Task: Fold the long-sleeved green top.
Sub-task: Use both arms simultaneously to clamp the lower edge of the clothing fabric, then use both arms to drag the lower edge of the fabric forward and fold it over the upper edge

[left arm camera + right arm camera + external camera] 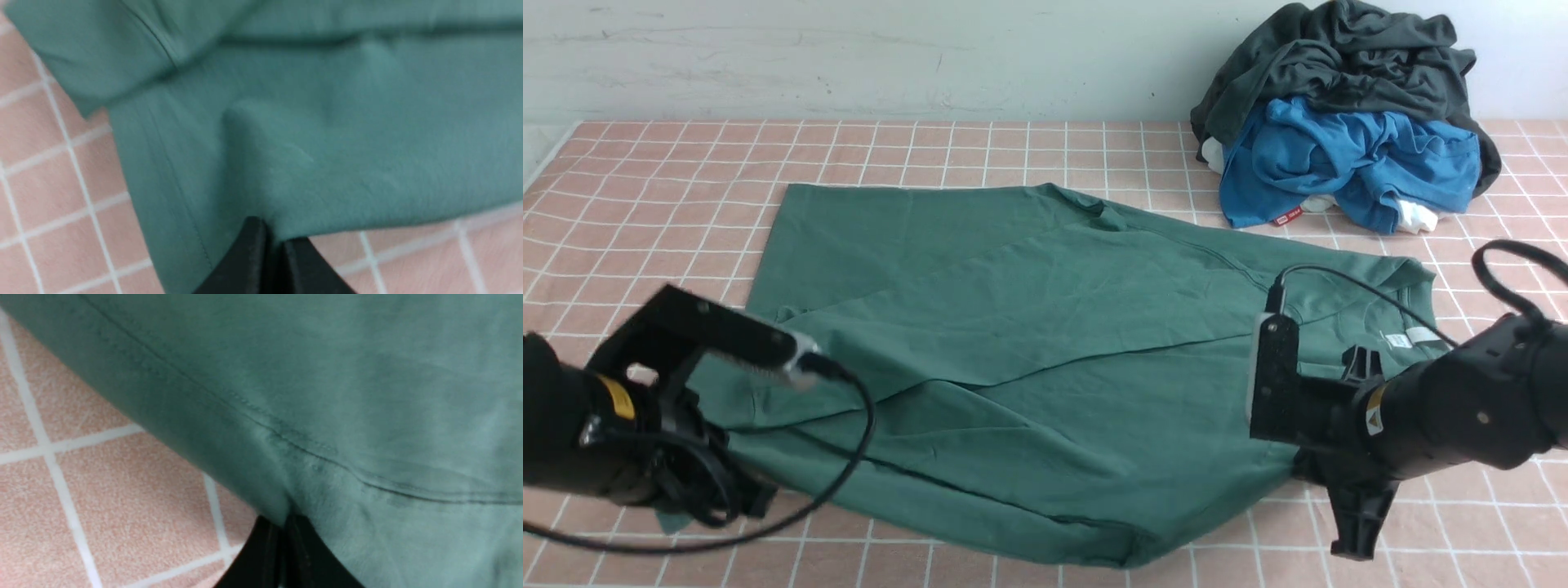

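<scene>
The green long-sleeved top [1029,343] lies spread across the tiled table, partly folded over itself, with its grey neck label [1409,336] at the right. At the lower left, my left gripper [737,496] is shut on the top's near left edge. The left wrist view shows its jaws [269,239] pressed together with green cloth [327,143] pinched between them. My right gripper [1303,469] is low at the top's near right edge. In the right wrist view its jaws [284,522] are closed on a bunched fold of the cloth [347,396] beside a seam.
A heap of clothes sits at the back right by the wall: a dark charcoal garment [1339,57] over a bright blue one [1339,155]. Pink tiled table surface [645,180] shows around the top. Black cables trail from both arms.
</scene>
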`<state>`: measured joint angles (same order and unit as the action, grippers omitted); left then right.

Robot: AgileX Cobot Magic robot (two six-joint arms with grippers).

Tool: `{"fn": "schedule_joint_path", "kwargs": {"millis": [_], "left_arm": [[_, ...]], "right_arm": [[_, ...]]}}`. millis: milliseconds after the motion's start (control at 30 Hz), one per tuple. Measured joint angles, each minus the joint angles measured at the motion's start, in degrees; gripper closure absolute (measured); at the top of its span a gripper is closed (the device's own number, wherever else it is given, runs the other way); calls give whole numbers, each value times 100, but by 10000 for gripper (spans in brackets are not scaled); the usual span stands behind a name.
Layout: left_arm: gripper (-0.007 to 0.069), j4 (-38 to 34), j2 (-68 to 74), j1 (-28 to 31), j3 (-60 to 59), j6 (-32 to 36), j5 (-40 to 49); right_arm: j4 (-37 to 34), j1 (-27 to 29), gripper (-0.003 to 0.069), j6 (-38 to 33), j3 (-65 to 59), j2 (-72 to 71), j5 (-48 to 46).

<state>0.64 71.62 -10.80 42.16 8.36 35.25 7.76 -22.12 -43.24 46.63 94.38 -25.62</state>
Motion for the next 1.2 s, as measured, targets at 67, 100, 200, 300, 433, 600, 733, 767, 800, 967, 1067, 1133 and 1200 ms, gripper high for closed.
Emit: {"fn": "schedule_joint_path", "kwargs": {"millis": [67, 100, 200, 300, 433, 600, 733, 767, 800, 967, 1067, 1133, 1200], "left_arm": [[618, 108, 123, 0, 578, -407, 23], [618, 219, 214, 0, 816, -584, 34], [618, 672, 701, 0, 1669, -956, 34], [618, 1221, 1522, 16, 2697, -1215, 15], [618, 1723, 3202, 166, 4533, -1671, -70], [609, 1847, 4720, 314, 6160, -2154, -22], [486, 1853, 6251, 395, 7868, -2340, 568], [415, 1847, 6680, 393, 8398, -2344, 848], [394, 1847, 6788, 393, 8544, -2344, 936], [176, 1731, 7423, 393, 9863, -2117, 1997], [153, 1420, 7340, 404, 10205, -1546, 2313], [160, 1150, 7278, 404, 10307, -1238, 2493], [199, 698, 7211, 404, 10356, -871, 2766]], "right_arm": [[125, 53, 655, 343, 277, -158, -101], [183, 112, 655, 458, 421, -180, -100], [371, 332, 655, 790, 1015, -81, -85], [443, 583, 656, 962, 1866, 327, -41], [474, 810, 656, 1005, 3379, 1401, -28], [498, 858, 645, 1158, 4635, 2447, -115], [514, 903, 533, 1616, 5646, 3252, -257], [514, 912, 470, 1802, 5818, 3352, -307], [514, 912, 461, 1831, 5852, 3364, -320], [28, 906, 347, 2731, 6234, 3289, -846], [-993, 888, 452, 2440, 6377, 3244, -1587], [-1782, 848, 548, 1785, 6394, 3300, -1962], [-2671, 766, 634, 857, 6401, 3519, -2084]]}}
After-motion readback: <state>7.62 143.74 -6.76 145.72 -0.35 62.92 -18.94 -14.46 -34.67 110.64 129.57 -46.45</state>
